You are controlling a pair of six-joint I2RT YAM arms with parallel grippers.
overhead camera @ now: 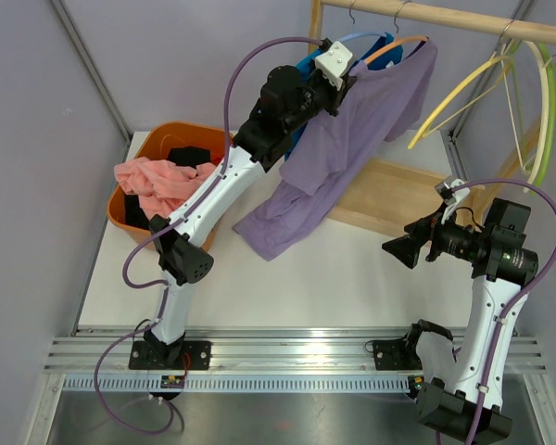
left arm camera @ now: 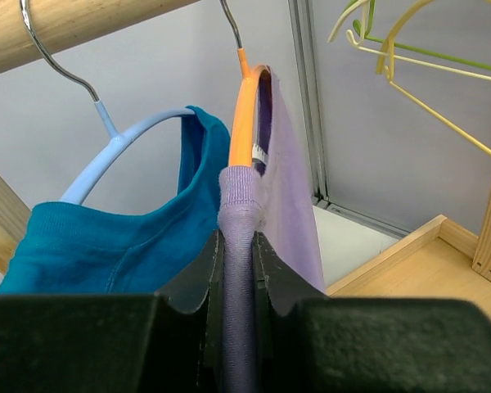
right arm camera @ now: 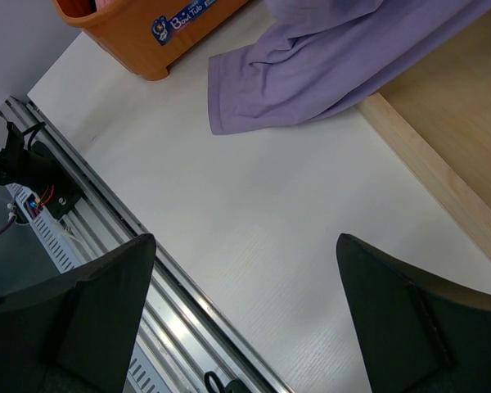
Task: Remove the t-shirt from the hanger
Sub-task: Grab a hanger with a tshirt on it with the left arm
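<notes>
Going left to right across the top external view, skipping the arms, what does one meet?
orange basket → purple t-shirt → yellow hanger → green hanger

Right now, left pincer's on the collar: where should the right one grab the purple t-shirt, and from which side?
Likely the shoulder fabric draped over the orange hanger, coming from the robot's right, below it. The left pincer is shut on the collar; the purple t-shirt hangs slack, so that fold faces the open right pincer.
</notes>
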